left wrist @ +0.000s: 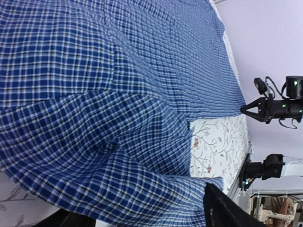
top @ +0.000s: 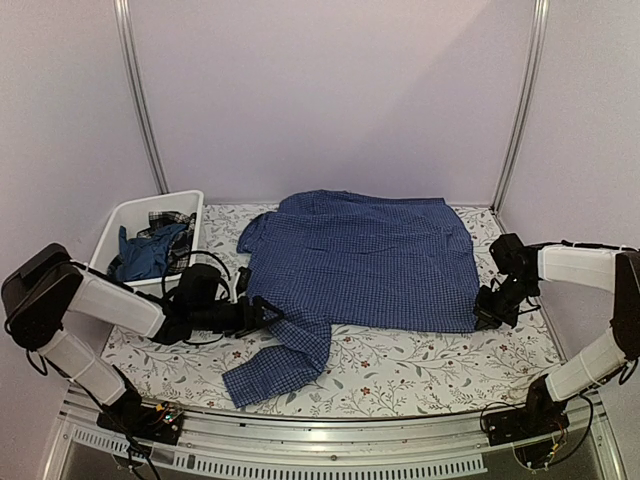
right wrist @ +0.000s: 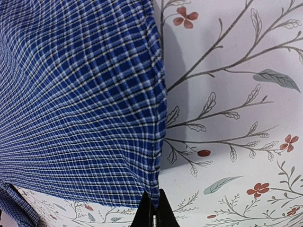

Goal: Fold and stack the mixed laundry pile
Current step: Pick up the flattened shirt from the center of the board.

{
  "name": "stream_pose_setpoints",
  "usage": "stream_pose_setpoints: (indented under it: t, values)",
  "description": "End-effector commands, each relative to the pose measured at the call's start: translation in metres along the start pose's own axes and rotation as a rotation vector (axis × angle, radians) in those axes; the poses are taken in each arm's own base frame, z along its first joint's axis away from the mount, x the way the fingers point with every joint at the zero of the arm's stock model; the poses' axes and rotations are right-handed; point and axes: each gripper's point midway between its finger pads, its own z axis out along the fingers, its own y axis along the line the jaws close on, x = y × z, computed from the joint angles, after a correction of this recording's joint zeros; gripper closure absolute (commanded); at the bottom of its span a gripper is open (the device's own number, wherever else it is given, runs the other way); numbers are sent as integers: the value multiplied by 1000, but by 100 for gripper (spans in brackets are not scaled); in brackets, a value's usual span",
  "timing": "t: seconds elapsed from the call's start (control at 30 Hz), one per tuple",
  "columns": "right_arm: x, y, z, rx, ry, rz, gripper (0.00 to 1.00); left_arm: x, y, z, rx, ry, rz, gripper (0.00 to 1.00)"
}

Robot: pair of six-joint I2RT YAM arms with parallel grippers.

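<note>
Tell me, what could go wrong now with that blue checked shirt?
The right gripper seems to pinch only the very corner of the shirt, so the cloth may slip out when pulled. The sleeve lies bunched beside the left gripper, so a fold there might come out crooked.

My left arm [top: 110, 300], at 8 o'clock in the top view: white shell links, black joint housings, black cable loops over the forearm, coloured wiring at the base. My right arm [top: 580, 268], at 4 o'clock: same white-and-black build, green lights on the wrist. Right gripper [right wrist: 152, 197]: slim black fingers [right wrist: 164, 218], tapering to points.
</note>
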Motion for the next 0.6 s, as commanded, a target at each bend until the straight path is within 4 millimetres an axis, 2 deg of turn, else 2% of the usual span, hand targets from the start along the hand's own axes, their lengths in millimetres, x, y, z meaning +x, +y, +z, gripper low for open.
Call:
stream_pose_setpoints:
  t: [0.0,0.1,0.2,0.43,0.47,0.57]
  values:
    - [-8,-1,-3,23,-16,-15,100,-19,-51,-9,210,-91,98,33]
    - [-8,-1,-3,24,-15,-21,100,-22,-53,-18,209,-124,101,43]
    - [-10,1,-2,20,-13,-22,100,-23,-48,-25,174,-142,93,46]
    - [-10,3,0,14,-8,-16,100,-25,-32,-9,99,-95,49,65]
    - [-11,3,0,15,-8,-16,100,-24,-28,-6,83,-79,37,63]
    - [-11,3,0,17,-10,-17,100,-19,-20,-5,49,-44,-1,49]
